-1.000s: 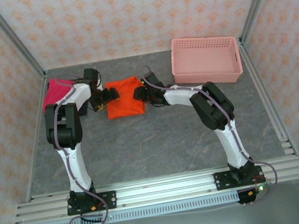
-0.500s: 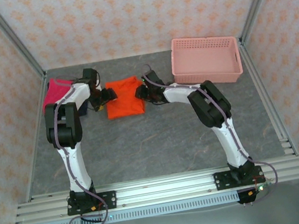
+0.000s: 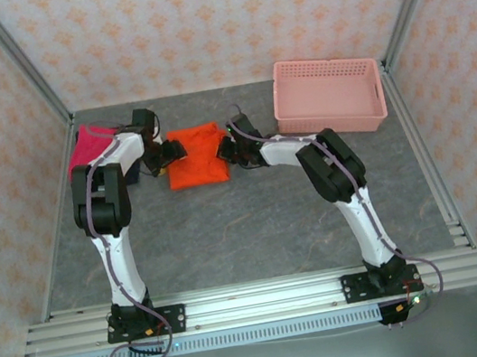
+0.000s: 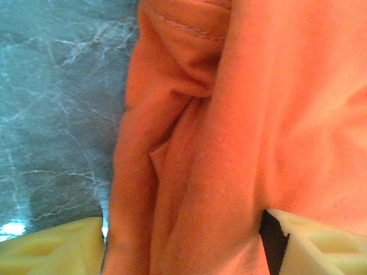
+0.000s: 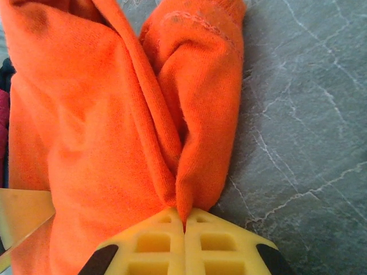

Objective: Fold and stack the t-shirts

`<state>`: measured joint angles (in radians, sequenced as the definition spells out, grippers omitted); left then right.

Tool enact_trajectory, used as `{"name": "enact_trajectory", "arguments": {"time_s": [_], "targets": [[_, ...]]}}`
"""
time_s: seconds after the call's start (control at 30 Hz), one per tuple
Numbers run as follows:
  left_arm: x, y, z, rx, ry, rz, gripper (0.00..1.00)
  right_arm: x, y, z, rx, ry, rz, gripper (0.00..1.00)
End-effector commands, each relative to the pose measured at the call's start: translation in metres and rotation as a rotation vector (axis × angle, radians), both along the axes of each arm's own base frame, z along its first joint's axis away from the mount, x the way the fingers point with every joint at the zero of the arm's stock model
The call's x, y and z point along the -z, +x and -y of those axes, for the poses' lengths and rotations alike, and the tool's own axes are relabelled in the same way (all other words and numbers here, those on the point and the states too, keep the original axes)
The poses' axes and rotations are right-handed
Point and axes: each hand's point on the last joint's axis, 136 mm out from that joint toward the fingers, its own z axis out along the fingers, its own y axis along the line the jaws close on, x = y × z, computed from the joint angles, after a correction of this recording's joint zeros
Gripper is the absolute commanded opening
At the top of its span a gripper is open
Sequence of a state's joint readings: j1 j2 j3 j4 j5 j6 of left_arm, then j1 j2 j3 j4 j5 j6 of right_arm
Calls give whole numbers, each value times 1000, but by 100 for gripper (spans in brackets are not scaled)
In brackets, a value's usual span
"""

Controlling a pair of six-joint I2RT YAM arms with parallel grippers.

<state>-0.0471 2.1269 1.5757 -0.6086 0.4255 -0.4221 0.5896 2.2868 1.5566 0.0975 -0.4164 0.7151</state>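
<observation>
1. since a second ago the right gripper point(image 3: 227, 150) has slid a little to the left, closer in on the orange shirt point(image 3: 196, 156).
2. the orange shirt lies folded on the gray table point(image 3: 255, 221), at the back and near the middle, between the two grippers.
3. the right gripper point(image 5: 184, 229) is at the shirt's right edge. its yellow fingers are pressed tight together, with a fold of orange cloth point(image 5: 103, 114) pinched in them.
4. the left gripper point(image 3: 168, 154) is at the shirt's left edge. its fingers point(image 4: 51, 249) are wide apart, with orange cloth point(image 4: 229, 143) lying loose between them.
5. the pink shirt point(image 3: 87, 147) lies in the back left corner, beside the left arm.
6. the pink basket point(image 3: 327, 95) sits at the back right, well apart from the shirts.
</observation>
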Motion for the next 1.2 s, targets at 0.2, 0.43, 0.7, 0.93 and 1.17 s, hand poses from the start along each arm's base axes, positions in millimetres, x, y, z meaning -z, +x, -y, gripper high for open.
{"name": "enact_trajectory", "arguments": {"time_s": [0.2, 0.43, 0.7, 0.93, 1.17], "targets": [[-6, 9, 66, 104, -200, 73, 45, 24, -7, 1, -5, 2, -41, 0], [-5, 11, 62, 109, -168, 79, 0, 18, -8, -3, -23, 28, -38, 0], [-37, 9, 36, 225, 43, 101, 0, -23, -14, 9, -27, 4, 59, 55], [-72, -3, 8, 352, 243, 47, 0, -57, -36, 33, -19, -19, 131, 76], [-107, -11, -29, 378, 388, 1, 0, -82, -57, 35, -90, 11, 159, 77]]}}
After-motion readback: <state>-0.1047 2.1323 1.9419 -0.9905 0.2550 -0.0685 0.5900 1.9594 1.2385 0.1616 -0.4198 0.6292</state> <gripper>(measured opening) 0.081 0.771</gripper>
